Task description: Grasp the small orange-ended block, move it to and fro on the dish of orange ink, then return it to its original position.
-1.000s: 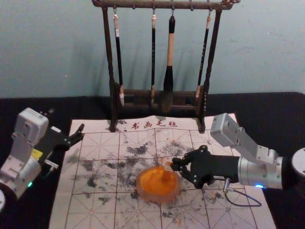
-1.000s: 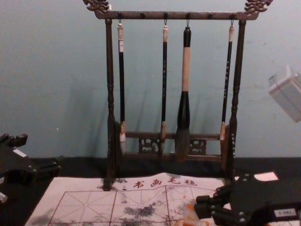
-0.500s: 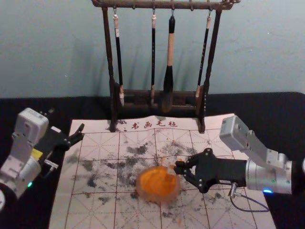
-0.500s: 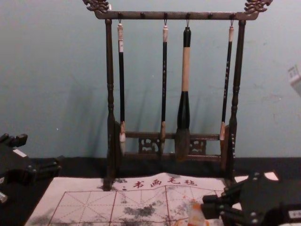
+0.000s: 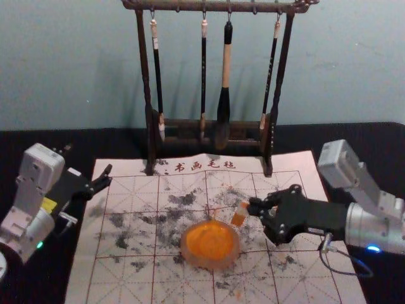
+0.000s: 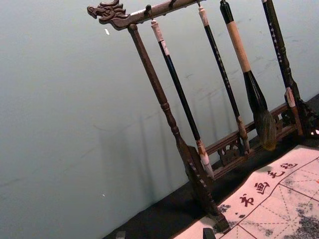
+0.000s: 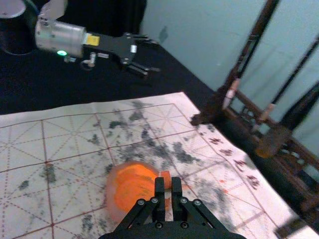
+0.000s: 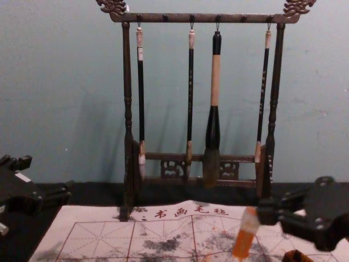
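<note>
A black-covered table spreads around and beneath everything, reaching well beyond the dish of orange ink. On it lies a pale mat with a printed red grid and dark smudges; the dish rests on this mat. Well behind the dish stands a dark wooden rack with carved dragon-like ends.

Four brushes hang from the rack, all beyond the dish: one thick brush with a tan section in its handle, and three thinner brushes.

My left gripper is parked well to the left of the dish and farther back, its fingers spread wide with nothing between them. My right gripper reaches in from the right of the dish, its tips near the dish's far right side. Its fingers are narrowed, pinching the small orange-ended block.

The dish itself is round, with a cloudy, pinkish rim and bright orange ink inside.

Smallest is the block, just beyond the dish's right rim as seen from my head. It is pale in the middle and orange at both ends, and it tilts, its lower end leaning left. That end does not touch the mat.
</note>
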Tool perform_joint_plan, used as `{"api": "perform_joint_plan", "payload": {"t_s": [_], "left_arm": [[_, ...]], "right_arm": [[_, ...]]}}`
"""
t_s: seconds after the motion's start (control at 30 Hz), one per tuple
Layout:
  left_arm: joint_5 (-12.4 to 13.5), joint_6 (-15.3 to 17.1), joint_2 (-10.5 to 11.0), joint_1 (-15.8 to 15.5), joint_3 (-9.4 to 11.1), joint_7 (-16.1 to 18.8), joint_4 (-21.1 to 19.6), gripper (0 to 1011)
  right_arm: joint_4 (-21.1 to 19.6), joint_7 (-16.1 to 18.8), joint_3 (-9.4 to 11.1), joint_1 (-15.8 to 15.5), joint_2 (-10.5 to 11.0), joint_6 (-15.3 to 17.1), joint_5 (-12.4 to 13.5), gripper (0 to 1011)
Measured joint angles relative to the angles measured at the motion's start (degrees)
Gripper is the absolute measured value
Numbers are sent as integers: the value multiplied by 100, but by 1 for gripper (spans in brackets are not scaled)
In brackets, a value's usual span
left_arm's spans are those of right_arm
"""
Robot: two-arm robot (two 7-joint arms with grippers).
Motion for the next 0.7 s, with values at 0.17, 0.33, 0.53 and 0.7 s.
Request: {"api": "perform_joint_plan", "payload": {"t_s": [0.17, 0.33, 0.53, 0.7], "left_arm": [[0, 0, 0, 0, 0, 0, 0, 1002], [0, 0, 0, -1, 0, 0, 0, 1001], [0, 0, 0, 0, 0, 0, 0, 1001], [0, 0, 0, 0, 0, 0, 0, 1001]], "right_arm": [[-170, -164, 232, -180, 163, 49, 113, 49], [-383, -348, 533, -468, 371, 89, 262, 49], [-604, -515, 860, -838, 594, 108, 383, 49], [-675, -577, 1010, -1020, 667, 123, 430, 49]]}}
